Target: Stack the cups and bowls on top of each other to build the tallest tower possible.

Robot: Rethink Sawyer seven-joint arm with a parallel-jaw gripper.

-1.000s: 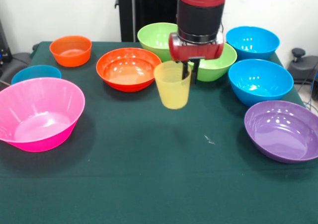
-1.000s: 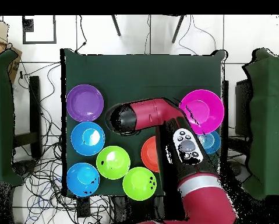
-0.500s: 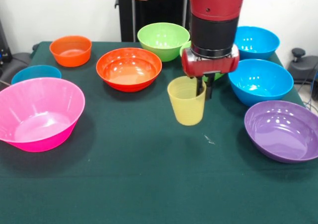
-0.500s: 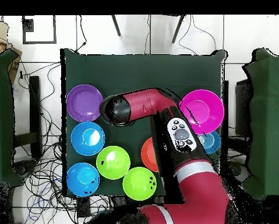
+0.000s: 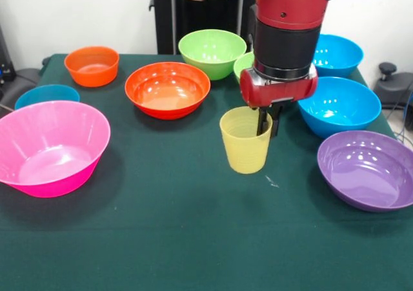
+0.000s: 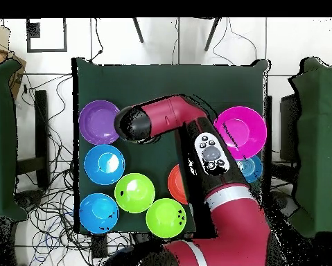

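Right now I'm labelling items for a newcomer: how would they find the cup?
Follow the red arm down to its end effector near the green table's middle. The cup hangs there, gripped by its rim. Among wide glossy bowls, it alone is pale yellow, translucent and taller than wide.
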